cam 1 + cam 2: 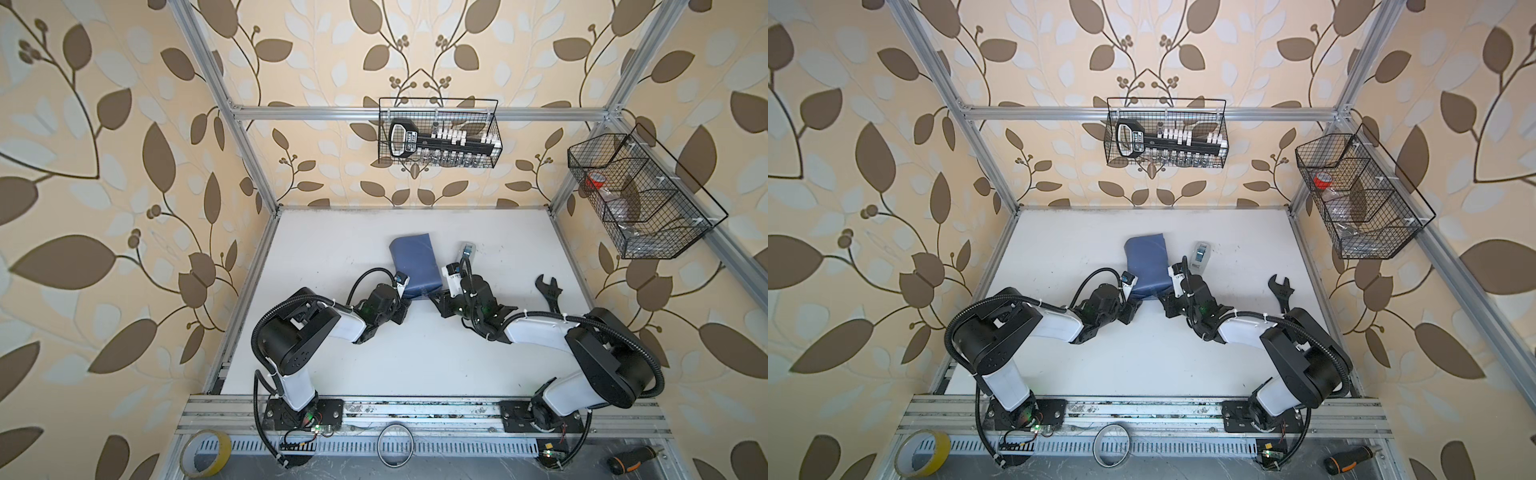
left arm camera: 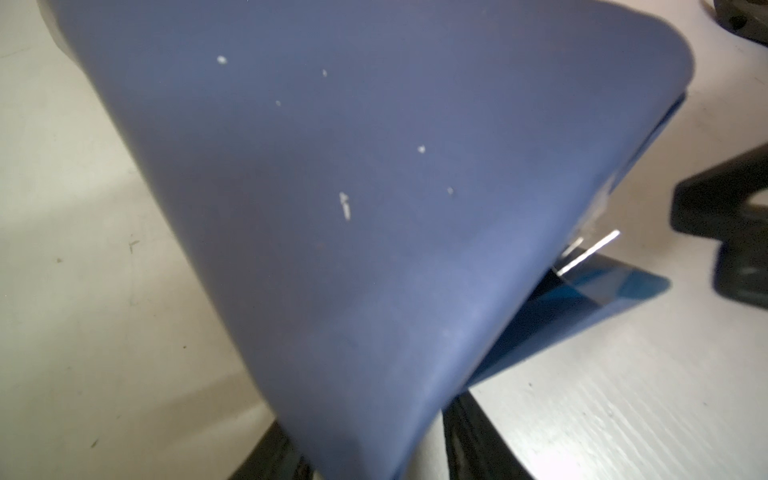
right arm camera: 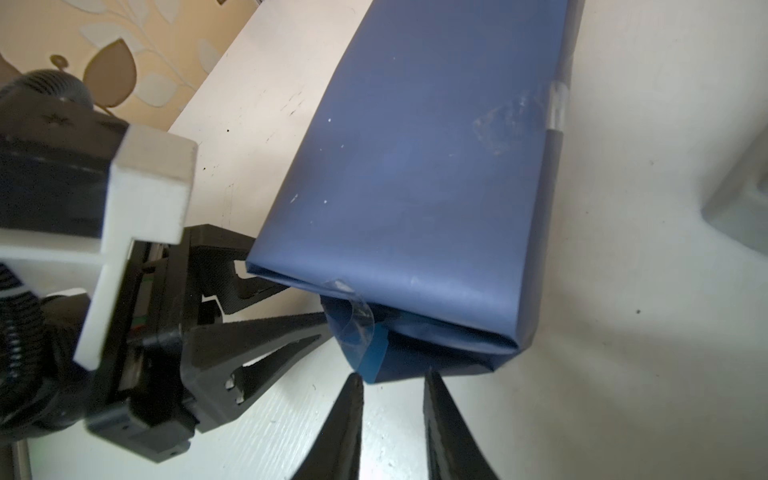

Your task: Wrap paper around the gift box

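Though the paper (image 1: 415,262) wraps the gift box (image 3: 550,178) on the counter (image 1: 395,365), both wrist views show its dark edge. At its near end the left fingers (image 3: 266,336) sit, grip unclear; the right fingers (image 3: 345,428) stand apart, empty.

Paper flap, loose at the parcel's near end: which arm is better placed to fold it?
Probably right: the right gripper, open, empty, points at the flap; the left gripper straddles a corner of the paper.

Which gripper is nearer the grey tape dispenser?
Right. The right gripper sits at the near end of the paper, toward the tape dispenser; the left gripper is at that end too, farther across.
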Motion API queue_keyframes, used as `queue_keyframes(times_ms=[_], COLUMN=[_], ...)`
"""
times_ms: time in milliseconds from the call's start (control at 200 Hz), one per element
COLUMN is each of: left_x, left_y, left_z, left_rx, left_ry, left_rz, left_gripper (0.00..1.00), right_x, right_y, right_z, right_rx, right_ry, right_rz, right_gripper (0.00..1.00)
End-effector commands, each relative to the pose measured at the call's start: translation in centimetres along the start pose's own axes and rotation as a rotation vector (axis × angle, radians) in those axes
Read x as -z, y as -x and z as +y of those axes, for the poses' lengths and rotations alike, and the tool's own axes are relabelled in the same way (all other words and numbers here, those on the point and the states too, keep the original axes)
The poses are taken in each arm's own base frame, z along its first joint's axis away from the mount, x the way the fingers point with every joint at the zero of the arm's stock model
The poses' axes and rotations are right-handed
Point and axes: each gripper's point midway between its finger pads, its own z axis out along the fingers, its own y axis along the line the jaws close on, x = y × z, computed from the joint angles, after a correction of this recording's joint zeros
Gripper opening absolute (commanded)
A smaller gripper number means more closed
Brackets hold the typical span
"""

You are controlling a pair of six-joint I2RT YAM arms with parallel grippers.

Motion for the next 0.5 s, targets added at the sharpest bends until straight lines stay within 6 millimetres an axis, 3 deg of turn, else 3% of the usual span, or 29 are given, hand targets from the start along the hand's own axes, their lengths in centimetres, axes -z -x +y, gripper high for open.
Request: queue_keyframes(times_ms=[0, 245, 495], left_x=[-0.2, -0.2, -0.3], left_y=[2.1, 2.1, 2.0], left_z=[-0.1, -0.1, 0.0], left_rx=[0.022, 0.02, 0.018], left_ry=[-0.008, -0.008, -0.008], left_rz=[-0.047, -0.047, -0.044], left_gripper=[0.48, 0.48, 0.48], right_x=[0.4, -0.4, -2.5], right_y=[-0.9, -2.6, -2.0], right_z=[-0.1, -0.4, -0.7], right_rx=[0.026, -0.004, -0.044], right_ry=[0.003, 0.02, 0.02], right_rz=[0.008, 0.028, 0.012], right_gripper=[0.27, 0.19, 0.15])
